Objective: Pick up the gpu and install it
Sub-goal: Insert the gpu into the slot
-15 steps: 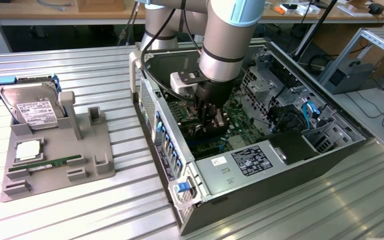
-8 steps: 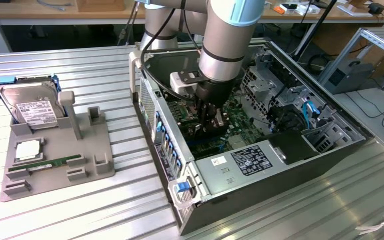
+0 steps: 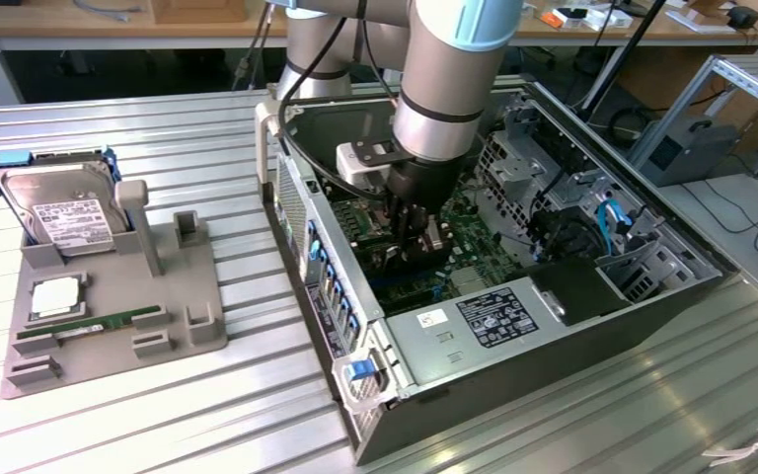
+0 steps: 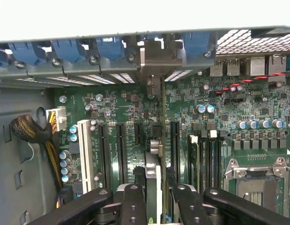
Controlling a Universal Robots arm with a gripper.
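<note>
The gpu (image 4: pixel 155 171) stands edge-on between my fingers (image 4: pixel 133 204), so it appears as a thin strip running over the green motherboard (image 4: pixel 130 108). Its bracket end (image 4: pixel 154 63) reaches the row of rear slot openings with blue latches (image 4: pixel 70 49). It lies between two long black expansion slots (image 4: pixel 120 150), and I cannot tell whether it is seated. My gripper (image 4: pixel 159 202) is shut on the card. In the exterior view my gripper (image 3: pixel 413 222) is lowered deep inside the open computer case (image 3: pixel 352 326), over the board.
On the exterior view's left, a grey fixture (image 3: pixel 115 316) holds a hard drive (image 3: pixel 70 212), a RAM stick (image 3: pixel 96 324) and a chip. Case walls, a drive cage (image 3: pixel 524 168), the power supply (image 3: pixel 478 331) and braided cables (image 4: pixel 30 129) crowd the arm. A person is at the right edge.
</note>
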